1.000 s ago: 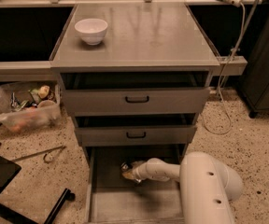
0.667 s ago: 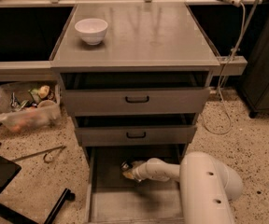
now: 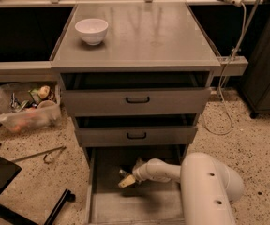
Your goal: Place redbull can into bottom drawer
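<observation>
The bottom drawer (image 3: 125, 209) is pulled out below the two shallower drawers, showing its flat grey floor and low side walls. My gripper (image 3: 126, 178) is inside it, reaching in from the right, low over the floor near the left-middle and just in front of the shadowed back part. The white arm (image 3: 205, 186) covers the drawer's right side. The redbull can's silvery end shows between the gripper's open fingers.
A white bowl (image 3: 92, 30) stands on the grey cabinet top (image 3: 144, 36). The two upper drawers (image 3: 137, 100) with black handles are slightly open. A clear bin of clutter (image 3: 27, 109) sits on the floor at the left. A cable (image 3: 224, 102) hangs at the right.
The gripper has opened fully inside the bottom drawer. Nothing else has moved.
</observation>
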Action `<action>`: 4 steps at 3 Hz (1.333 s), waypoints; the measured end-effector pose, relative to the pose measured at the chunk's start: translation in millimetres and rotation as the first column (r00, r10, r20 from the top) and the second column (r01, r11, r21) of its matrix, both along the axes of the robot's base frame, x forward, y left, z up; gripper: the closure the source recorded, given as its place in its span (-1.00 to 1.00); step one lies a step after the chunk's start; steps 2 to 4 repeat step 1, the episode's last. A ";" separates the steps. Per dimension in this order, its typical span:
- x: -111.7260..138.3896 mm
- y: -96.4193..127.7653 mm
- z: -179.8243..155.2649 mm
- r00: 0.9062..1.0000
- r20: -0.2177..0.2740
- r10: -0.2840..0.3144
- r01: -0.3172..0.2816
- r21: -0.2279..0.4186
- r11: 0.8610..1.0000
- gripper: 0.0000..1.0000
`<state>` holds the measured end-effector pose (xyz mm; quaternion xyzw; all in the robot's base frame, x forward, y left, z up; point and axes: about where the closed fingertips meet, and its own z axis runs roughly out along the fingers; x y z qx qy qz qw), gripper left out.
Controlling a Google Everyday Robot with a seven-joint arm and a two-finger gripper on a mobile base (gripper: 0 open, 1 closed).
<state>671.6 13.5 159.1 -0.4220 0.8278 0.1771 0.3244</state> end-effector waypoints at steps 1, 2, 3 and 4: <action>0.0 0.0 0.0 1.000 0.000 0.000 0.000 0.000 1.000 -1.00; 0.0 0.0 0.0 1.000 0.000 0.000 0.000 0.000 1.000 -1.00; 0.0 0.0 0.0 1.000 0.000 0.000 0.000 0.000 1.000 -1.00; 0.0 0.0 0.0 1.000 0.000 0.000 0.000 0.000 1.000 -1.00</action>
